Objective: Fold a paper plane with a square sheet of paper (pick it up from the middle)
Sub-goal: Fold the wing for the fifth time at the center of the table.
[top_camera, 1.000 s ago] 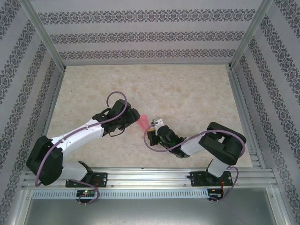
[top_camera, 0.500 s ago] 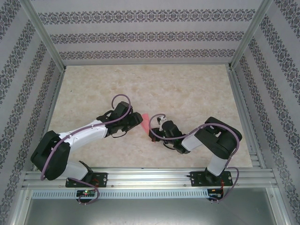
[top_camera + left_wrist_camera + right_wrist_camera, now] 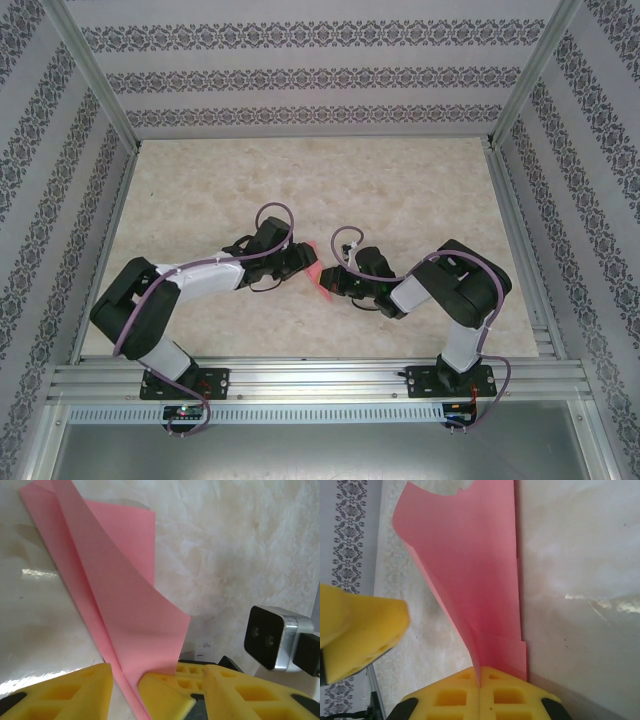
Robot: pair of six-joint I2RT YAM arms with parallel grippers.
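The square sheet of paper is pink-red and folded into a long pointed shape with one flap standing up. It sits just above the table between the two grippers. My right gripper is shut on the paper's near end, and its fingers show pinching the flap in the left wrist view. My left gripper is open, its fingers spread either side of the paper and the right gripper's tip. From above, the left gripper and right gripper meet at the paper.
The marble-patterned table lies bare behind and around the arms. Patterned walls and metal frame posts enclose it. The right wrist camera block hangs close to my left gripper. One left finger shows beside the paper.
The left arm has closed toward the right one at the table's middle. The right gripper stayed shut on the paper. The left gripper advanced rightward toward the paper.
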